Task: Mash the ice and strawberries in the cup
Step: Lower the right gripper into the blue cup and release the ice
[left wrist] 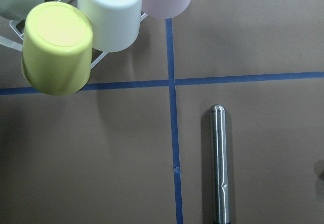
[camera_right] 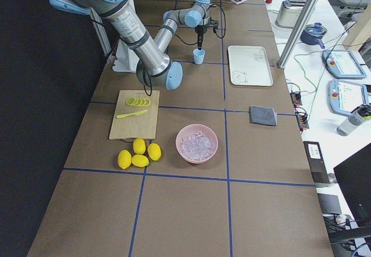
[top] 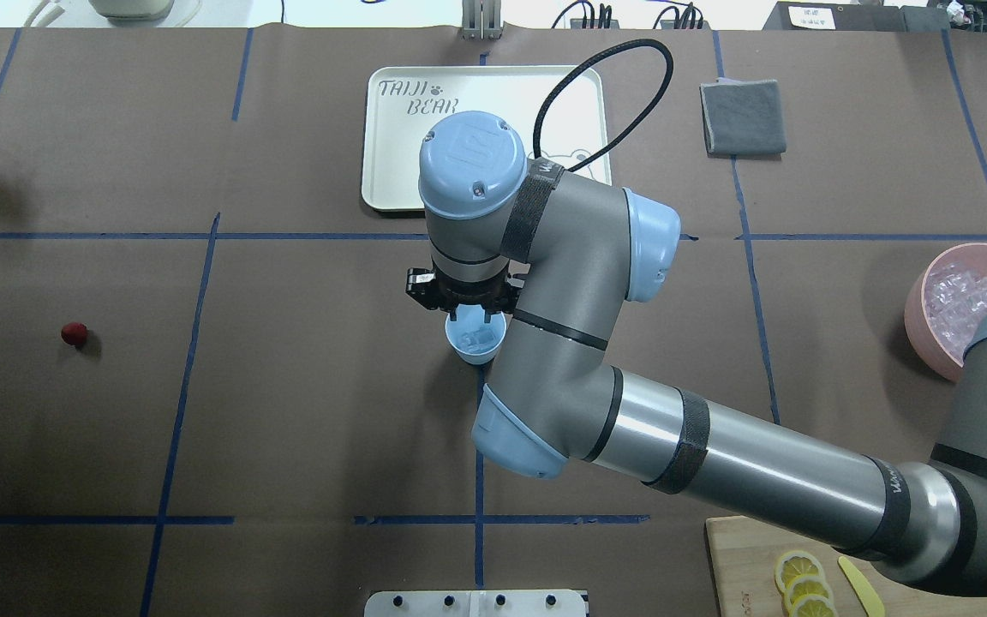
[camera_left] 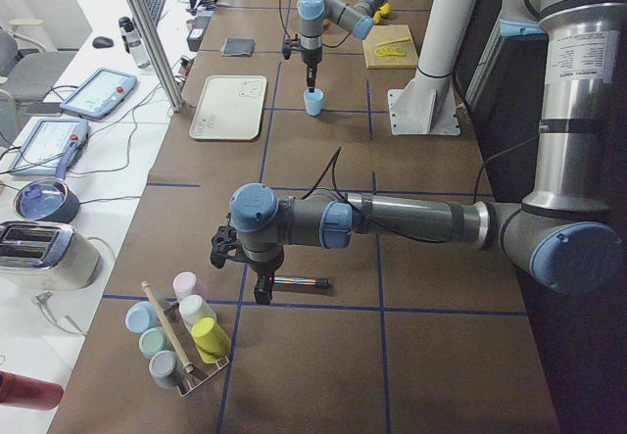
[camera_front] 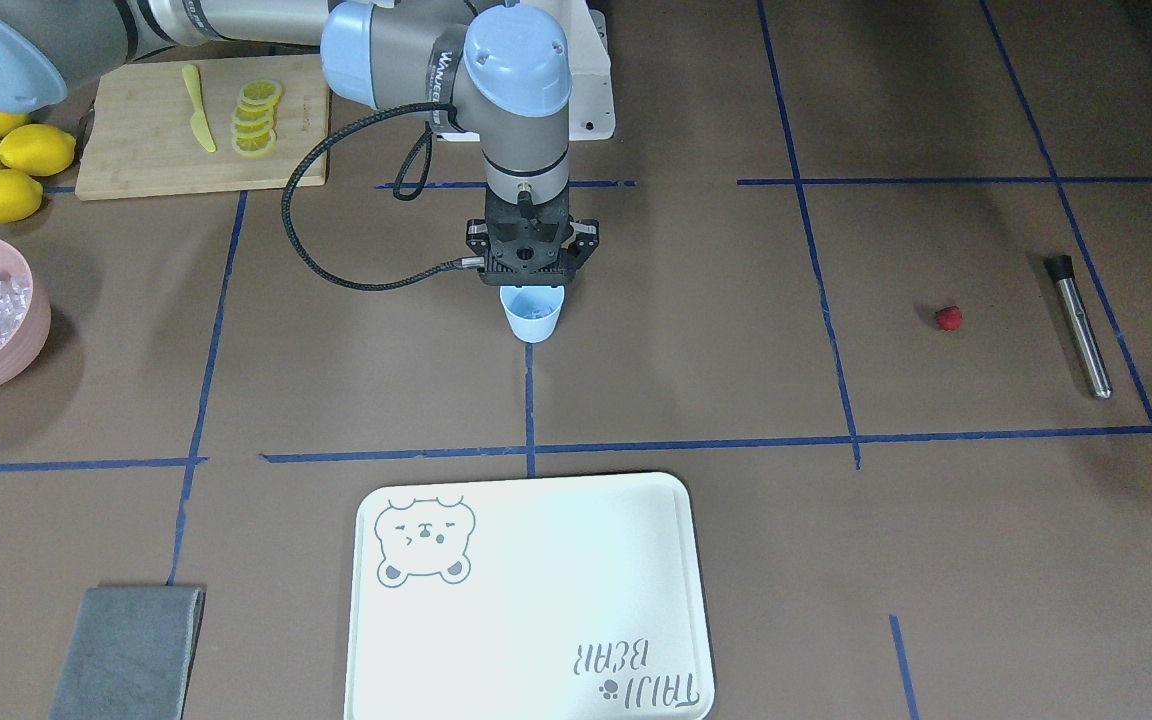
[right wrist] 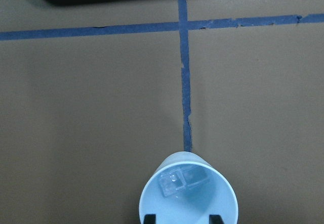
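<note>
Ice [right wrist: 172,182] in cup [camera_front: 533,325]; our right gripper [right wrist: 182,218] above, spread, empty. Strawberry [camera_front: 949,318], mashing remain. Left gripper [camera_left: 262,292]: empty; open or closed, we cannot tell.

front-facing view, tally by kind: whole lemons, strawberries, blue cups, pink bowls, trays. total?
whole lemons: 4
strawberry: 1
blue cup: 1
pink bowl: 1
tray: 1
Total: 8
</note>
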Controlling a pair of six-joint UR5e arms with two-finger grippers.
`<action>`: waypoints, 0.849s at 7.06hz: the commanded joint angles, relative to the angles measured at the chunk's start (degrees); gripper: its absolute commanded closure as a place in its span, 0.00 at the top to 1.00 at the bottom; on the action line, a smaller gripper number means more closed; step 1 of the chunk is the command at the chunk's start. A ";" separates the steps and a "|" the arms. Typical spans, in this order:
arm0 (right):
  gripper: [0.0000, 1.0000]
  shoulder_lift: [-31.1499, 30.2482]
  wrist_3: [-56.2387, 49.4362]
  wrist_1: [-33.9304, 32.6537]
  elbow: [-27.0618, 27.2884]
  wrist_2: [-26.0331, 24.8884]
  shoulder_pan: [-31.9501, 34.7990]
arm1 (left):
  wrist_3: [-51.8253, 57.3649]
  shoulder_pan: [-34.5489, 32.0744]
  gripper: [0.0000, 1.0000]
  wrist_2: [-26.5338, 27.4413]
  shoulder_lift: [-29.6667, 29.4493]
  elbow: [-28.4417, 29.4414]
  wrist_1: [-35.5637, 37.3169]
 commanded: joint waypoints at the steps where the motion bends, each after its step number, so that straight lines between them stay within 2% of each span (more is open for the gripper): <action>1: 0.99 0.06 0.07 0.00 0.41 0.00 0.00 | 0.00 0.00 1.00 0.01 0.00 0.00 0.00; 5: 0.99 0.06 0.07 0.00 1.46 0.00 0.43 | -0.09 0.00 1.00 -0.08 -0.09 -0.09 0.00; 6: 0.99 -1.68 -0.11 -0.43 5.64 0.61 2.87 | -0.09 0.00 1.00 0.01 -0.09 -0.09 0.00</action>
